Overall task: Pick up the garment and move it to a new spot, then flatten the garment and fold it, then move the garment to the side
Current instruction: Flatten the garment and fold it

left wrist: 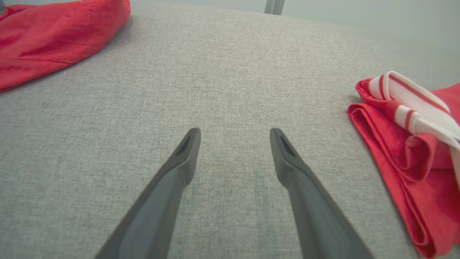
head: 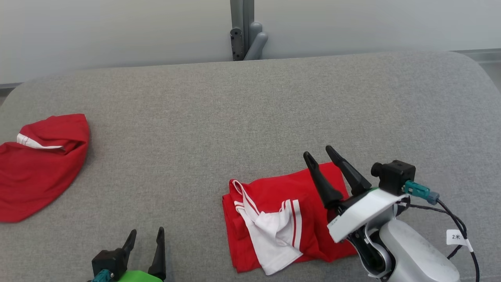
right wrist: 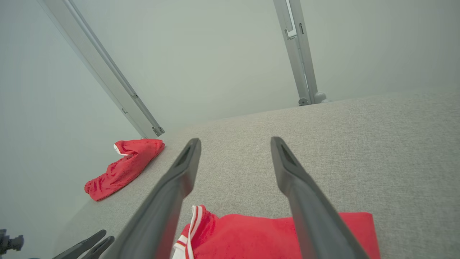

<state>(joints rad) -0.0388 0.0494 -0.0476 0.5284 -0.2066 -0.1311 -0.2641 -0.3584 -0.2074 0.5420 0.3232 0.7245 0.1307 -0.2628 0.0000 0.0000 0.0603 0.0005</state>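
I see the red cloth garment with white, red-striped trim (head: 274,192) folded into a rough rectangle. It lies flat on the grey woven surface (head: 250,117), right of centre and near my edge. The white trim is bunched on top toward its left side. Stacked fold layers show along that left edge.
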